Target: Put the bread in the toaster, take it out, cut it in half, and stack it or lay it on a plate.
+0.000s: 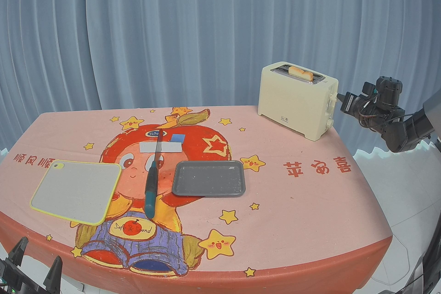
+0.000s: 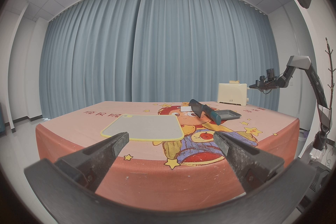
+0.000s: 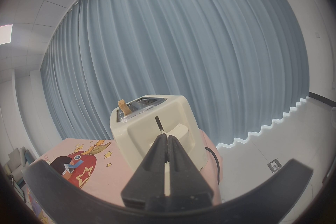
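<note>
One cream toaster (image 1: pixel 297 99) at right of centre in the head view, on the far right corner of the pink counter (image 1: pixel 294 217). One slice of bread (image 1: pixel 301 73) standing in its top slot, browned edge poking out.

Right gripper (image 1: pixel 341 98) level with the toaster's end face, just beside the lever side. Fingers (image 3: pixel 157 158) pressed together with only a thin slit between, holding nothing. Contact with the lever — cannot tell.

Left gripper (image 1: pixel 39 256) at the lower left corner, off the counter's near edge. Fingers (image 2: pixel 105 151) spread wide, empty.

In the middle of the frame, one grey plate (image 1: pixel 209 178), rectangular and bare. Just left of it, one knife (image 1: pixel 152 182) with a teal handle, blade pointing away towards the curtain and lying across one white card (image 1: pixel 161 147). Further left, one cutting board (image 1: pixel 76 191) with a yellow rim — apart from the knife.
</note>
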